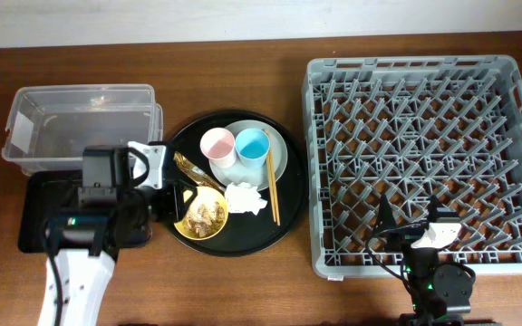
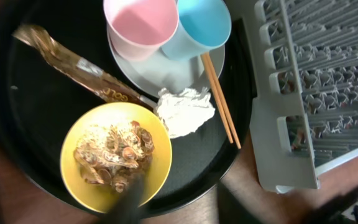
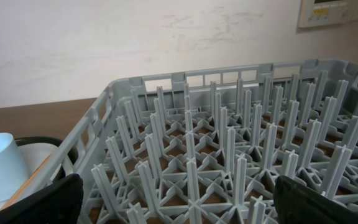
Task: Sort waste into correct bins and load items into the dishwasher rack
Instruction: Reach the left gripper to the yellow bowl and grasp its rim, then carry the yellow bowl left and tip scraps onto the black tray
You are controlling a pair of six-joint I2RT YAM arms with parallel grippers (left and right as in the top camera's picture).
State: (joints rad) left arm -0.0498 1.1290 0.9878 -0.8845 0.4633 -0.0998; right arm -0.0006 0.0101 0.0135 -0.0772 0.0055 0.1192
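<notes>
We are looking at the left gripper [image 1: 175, 201] reaching to the yellow bowl [image 2: 160, 174] while the right gripper [image 3: 179, 186] is hanging over the dishwasher rack [image 1: 424, 154]

From the left, the clear tub [image 1: 80, 118] is sitting just behind the shallow black tray [image 1: 33, 215], and our left arm is lying over that tray. One dark finger [image 2: 129, 198] is overlapping the bowl's near rim; we cannot tell how far that hand is parted or whether it is gripping. On the round black tray [image 1: 243, 243] the bowl is carrying the food scraps [image 2: 114, 155], with the gold wrapper [image 2: 73, 65], white tissue [image 2: 182, 109], pink cup [image 2: 140, 25], blue cup [image 2: 201, 25], plate [image 2: 157, 70] and chopsticks [image 2: 219, 98] alongside. At the right, our right gripper's fingers [image 3: 42, 202] are spreading wide, holding nothing
</notes>
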